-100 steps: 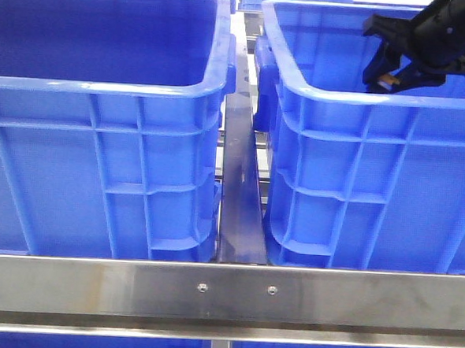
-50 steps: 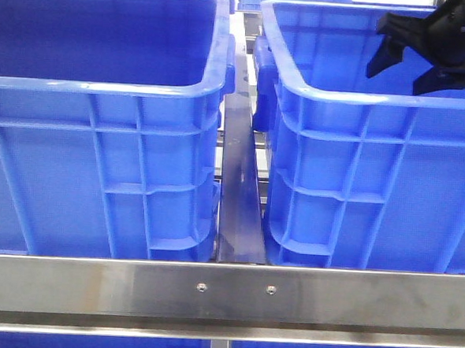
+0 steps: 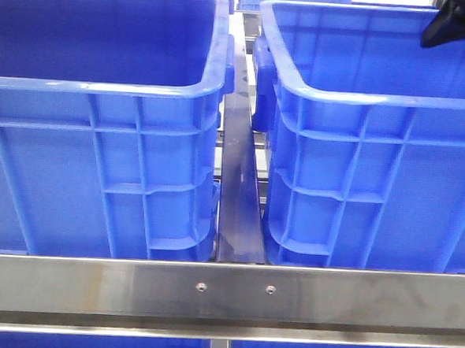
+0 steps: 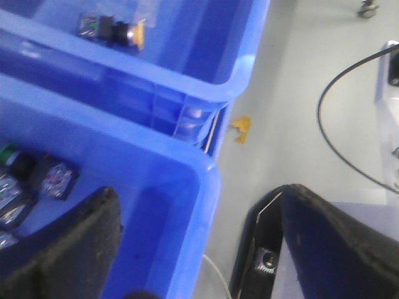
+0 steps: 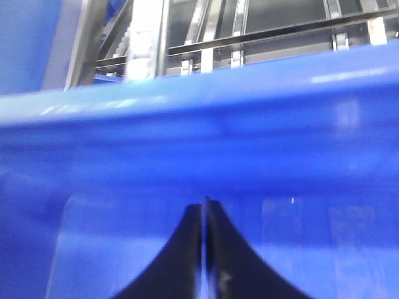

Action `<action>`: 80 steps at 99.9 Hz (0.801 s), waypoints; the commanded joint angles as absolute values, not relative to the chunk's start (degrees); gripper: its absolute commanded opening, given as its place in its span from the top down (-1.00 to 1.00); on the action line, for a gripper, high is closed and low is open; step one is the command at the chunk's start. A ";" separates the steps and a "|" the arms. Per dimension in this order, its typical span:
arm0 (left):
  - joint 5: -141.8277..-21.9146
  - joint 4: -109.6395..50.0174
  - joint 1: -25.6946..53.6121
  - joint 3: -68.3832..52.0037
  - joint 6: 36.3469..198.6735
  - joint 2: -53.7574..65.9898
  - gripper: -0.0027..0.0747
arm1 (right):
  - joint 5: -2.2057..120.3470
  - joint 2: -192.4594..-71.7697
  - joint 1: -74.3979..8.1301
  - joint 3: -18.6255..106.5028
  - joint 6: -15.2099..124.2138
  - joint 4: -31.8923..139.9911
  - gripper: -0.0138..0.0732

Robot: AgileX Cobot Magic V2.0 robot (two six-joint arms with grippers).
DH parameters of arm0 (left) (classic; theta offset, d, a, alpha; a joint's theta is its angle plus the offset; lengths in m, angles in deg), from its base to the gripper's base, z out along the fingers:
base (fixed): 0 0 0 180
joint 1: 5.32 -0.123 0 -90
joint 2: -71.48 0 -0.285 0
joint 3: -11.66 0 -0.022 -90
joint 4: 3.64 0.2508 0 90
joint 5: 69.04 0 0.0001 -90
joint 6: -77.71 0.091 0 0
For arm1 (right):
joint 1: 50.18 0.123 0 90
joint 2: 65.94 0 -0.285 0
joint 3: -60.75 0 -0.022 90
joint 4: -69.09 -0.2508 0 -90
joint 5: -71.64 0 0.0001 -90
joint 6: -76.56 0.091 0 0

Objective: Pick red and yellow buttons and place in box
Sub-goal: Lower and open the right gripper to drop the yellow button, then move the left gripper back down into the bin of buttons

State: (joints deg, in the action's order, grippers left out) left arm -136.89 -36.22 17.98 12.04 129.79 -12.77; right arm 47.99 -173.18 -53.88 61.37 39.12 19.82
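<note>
In the left wrist view a yellow-headed button (image 4: 118,31) with a black body lies in the farther blue bin (image 4: 237,81). The nearer blue bin (image 4: 187,180) holds several button parts, one with a green head (image 4: 9,152). No red button shows. My left gripper (image 4: 199,249) is open and empty, astride the nearer bin's corner. My right gripper (image 5: 204,249) is shut with nothing seen between its fingers, facing a blue bin wall (image 5: 249,162). In the front view only its dark tip (image 3: 455,26) shows, at the top right above the right bin (image 3: 363,99).
Two tall blue bins stand side by side in the front view, the left one (image 3: 103,95) next to the right one, with a metal rail (image 3: 225,288) across the front. A black cable (image 4: 336,143) and a yellow scrap (image 4: 242,128) lie on the floor.
My right gripper has risen up and to the right out of the right bin, now mostly out of the front view. Half a second ago its fingers were spread apart.
</note>
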 commanded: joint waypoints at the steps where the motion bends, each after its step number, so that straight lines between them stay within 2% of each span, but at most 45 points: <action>1: -134.83 -37.70 18.22 13.87 128.03 -10.29 -0.39 | 49.85 -166.10 -54.20 59.36 37.26 18.90 0.83; 21: -134.83 -35.74 18.22 13.87 127.72 -10.01 -0.39 | 49.86 -156.06 -54.02 50.77 36.96 18.84 0.83; 80: -133.58 -35.63 18.22 13.87 126.38 -10.01 -0.39 | 38.50 -126.41 -54.02 30.50 36.96 16.06 0.83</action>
State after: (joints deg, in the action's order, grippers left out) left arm -135.81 -33.31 17.98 12.04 127.09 -11.79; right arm 37.49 -131.19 -53.88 31.85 37.68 18.44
